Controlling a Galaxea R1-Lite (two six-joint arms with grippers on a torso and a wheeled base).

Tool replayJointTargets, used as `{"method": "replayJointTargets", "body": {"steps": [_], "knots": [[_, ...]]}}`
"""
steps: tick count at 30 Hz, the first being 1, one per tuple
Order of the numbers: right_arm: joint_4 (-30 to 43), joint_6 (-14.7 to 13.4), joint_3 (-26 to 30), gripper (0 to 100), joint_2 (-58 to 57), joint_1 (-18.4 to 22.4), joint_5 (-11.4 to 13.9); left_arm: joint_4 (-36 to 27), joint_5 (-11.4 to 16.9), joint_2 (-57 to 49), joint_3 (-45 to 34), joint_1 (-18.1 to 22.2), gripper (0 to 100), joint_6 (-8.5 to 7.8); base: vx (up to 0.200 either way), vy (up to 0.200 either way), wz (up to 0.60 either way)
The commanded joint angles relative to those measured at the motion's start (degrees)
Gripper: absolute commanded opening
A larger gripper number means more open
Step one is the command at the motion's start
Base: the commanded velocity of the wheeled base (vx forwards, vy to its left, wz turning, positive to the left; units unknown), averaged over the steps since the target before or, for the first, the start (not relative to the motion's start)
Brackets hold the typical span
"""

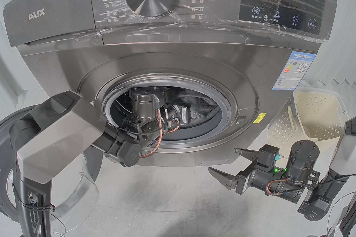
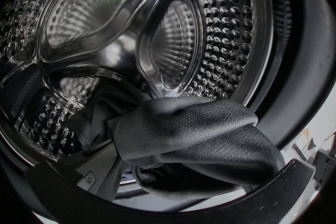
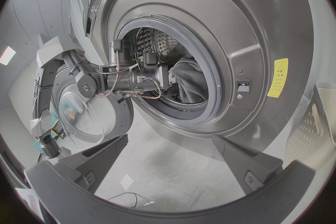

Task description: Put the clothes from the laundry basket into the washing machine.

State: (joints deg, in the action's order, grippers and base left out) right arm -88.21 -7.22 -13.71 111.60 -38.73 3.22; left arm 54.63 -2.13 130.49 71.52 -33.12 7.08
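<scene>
My left pincer (image 2: 164, 161), inside the washing machine (image 1: 222, 63), stands wide open; dark garment (image 2: 203, 123) drapes one finger. Withdraw slowly, letting it drop.

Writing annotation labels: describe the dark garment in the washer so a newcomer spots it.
Start at the grey washing machine and its round opening. Just inside the drum sits a bunched black garment: the only soft, matte, mesh-textured thing among shiny perforated steel.
</scene>
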Motion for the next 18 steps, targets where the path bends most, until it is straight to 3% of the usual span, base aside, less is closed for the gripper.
{"method": "replayJointTargets", "body": {"steps": [1, 2, 5, 11, 14, 18], "knots": [[0.0, 0.0, 0.0, 100, 0.0, 0.0, 0.0, 0.6, -0.7, 5.7, 4.7, 0.8, 100, 0.04, 0.0, 0.0, 0.0], [0.0, 0.0, 0.0, 100, 0.0, 0.0, 0.0, 1.1, -0.7, 6.3, 5.2, 0.9, 0, 0.04, 0.0, 0.0, 0.0], [0.0, 0.0, 0.1, 100, 0.1, 0.0, 0.0, 1.8, -0.9, 7.9, 7.5, 1.3, 0, 0.21, 0.0, 0.0, 0.0], [0.0, 0.0, 0.2, 100, 0.4, 0.0, 0.0, 3.3, -8.2, 15.3, 20.4, 4.3, 0, 2.06, 0.0, 0.0, 0.0], [0.0, -0.1, 0.2, 100, 0.5, 0.0, 0.0, 2.5, -9.9, 17.6, 25.0, 5.8, 0, 3.55, 0.0, 0.0, 0.0], [0.0, -0.1, 0.2, 100, 1.2, -0.1, 0.0, 1.6, -10.3, 19.7, 26.7, 6.9, 0, 3.99, 0.0, 0.0, 0.0]]}}
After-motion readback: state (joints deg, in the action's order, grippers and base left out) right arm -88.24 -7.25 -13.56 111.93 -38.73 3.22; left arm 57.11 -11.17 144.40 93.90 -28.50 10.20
